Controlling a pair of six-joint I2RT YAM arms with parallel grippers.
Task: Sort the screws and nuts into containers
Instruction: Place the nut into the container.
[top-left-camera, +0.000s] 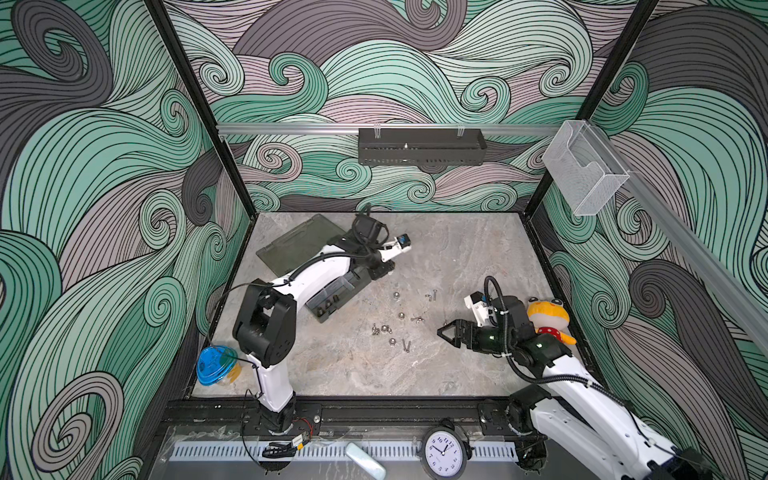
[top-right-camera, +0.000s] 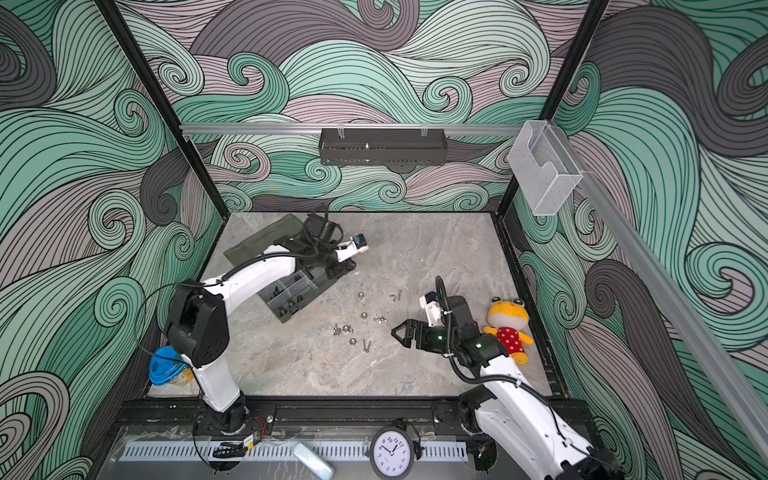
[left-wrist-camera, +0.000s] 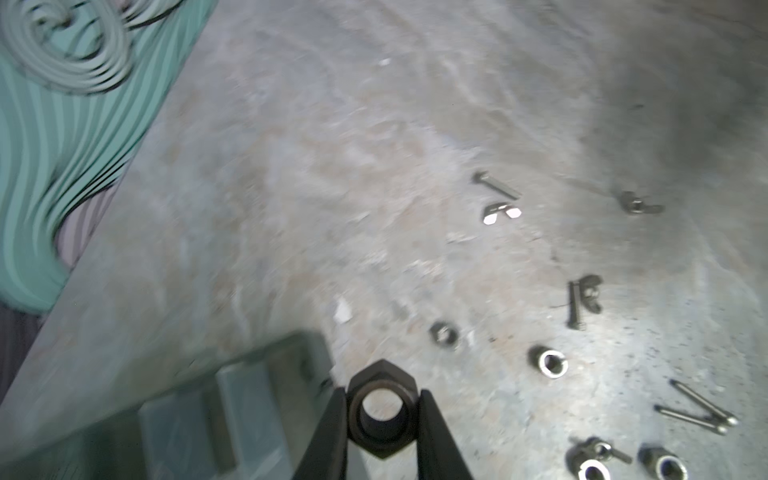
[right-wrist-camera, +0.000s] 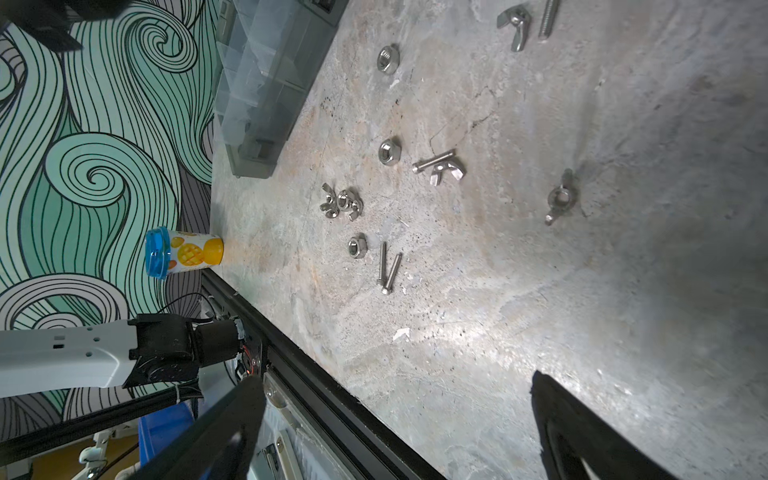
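Observation:
My left gripper (left-wrist-camera: 381, 419) is shut on a black hex nut (left-wrist-camera: 381, 409), held by its flats with the hole facing the camera. In both top views this gripper (top-left-camera: 379, 271) (top-right-camera: 343, 268) hangs at the far end of the grey organiser box (top-left-camera: 332, 300) (top-right-camera: 291, 296), whose containers (left-wrist-camera: 187, 415) lie just beside the held nut. Silver nuts (top-left-camera: 397, 296) (right-wrist-camera: 389, 150) and thin screws (top-left-camera: 406, 345) (right-wrist-camera: 388, 270) lie scattered on the table between the arms. My right gripper (top-left-camera: 442, 332) (right-wrist-camera: 395, 380) stands open and holds nothing, low over the table to the right of them.
The organiser's lid (top-left-camera: 291, 245) lies open behind it. A blue-lidded tub (top-left-camera: 216, 365) stands at the front left corner, a plush toy (top-left-camera: 548, 318) by the right wall. A white wire-mesh basket (top-left-camera: 584, 166) and a black tray (top-left-camera: 422, 145) hang on the walls.

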